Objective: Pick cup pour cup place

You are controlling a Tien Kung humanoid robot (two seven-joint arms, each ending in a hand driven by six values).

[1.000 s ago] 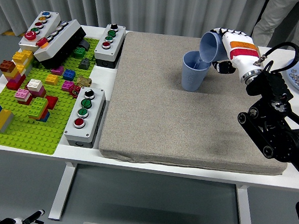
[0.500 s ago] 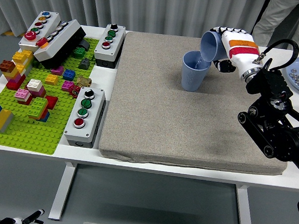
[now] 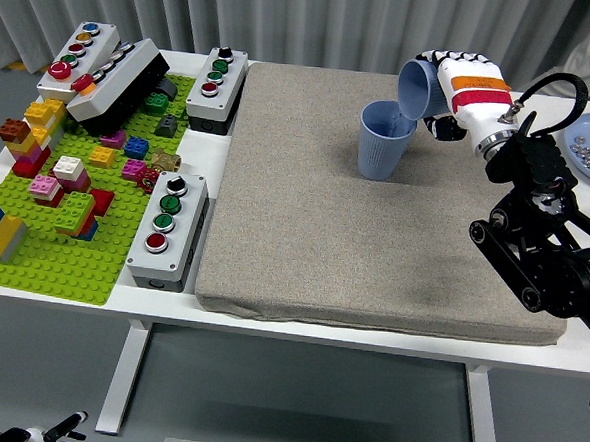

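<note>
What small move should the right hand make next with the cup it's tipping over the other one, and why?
Probably roll the wrist back so the held cup comes upright. The right hand has it tipped steeply, mouth facing down-left just above the rim of the standing cup on the grey mat, and no stream shows between them, so the pour looks finished. Setting it down would follow.
</note>
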